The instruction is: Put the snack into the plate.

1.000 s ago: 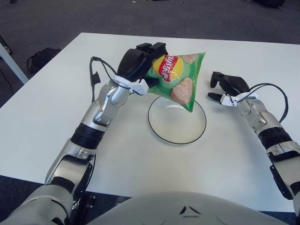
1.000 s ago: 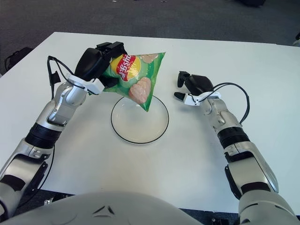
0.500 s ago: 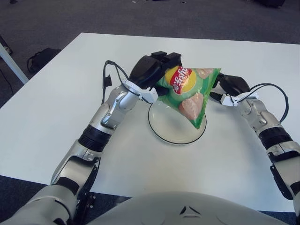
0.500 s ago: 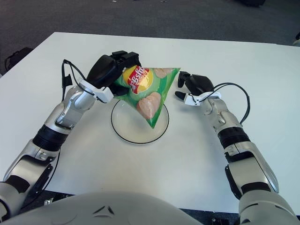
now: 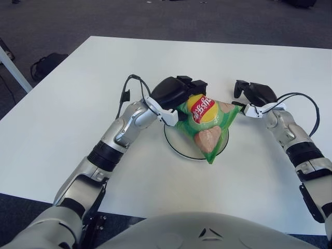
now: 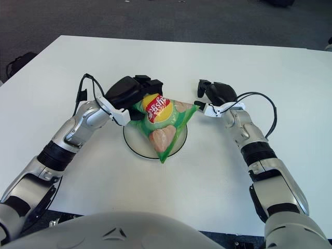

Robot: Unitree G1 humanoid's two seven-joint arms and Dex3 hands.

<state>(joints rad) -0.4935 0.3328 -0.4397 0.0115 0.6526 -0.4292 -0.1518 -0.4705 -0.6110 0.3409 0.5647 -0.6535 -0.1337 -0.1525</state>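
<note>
Green snack bag (image 5: 206, 122), printed with a red-and-yellow logo, is held tilted just above the plate (image 5: 182, 148), its lower corner pointing toward 6 o'clock and overhanging the plate's near rim. Left hand (image 5: 179, 93) is gripping the bag's upper-left corner, at about 10 o'clock from the plate's centre, with its fingers curled around the foil. White table (image 5: 78, 104) is carrying the dark-rimmed plate near its middle. Right hand (image 5: 252, 93) is showing at about 2 o'clock from the plate, just beside the bag's right corner, its fingers loosely spread and gripping nothing.
</note>
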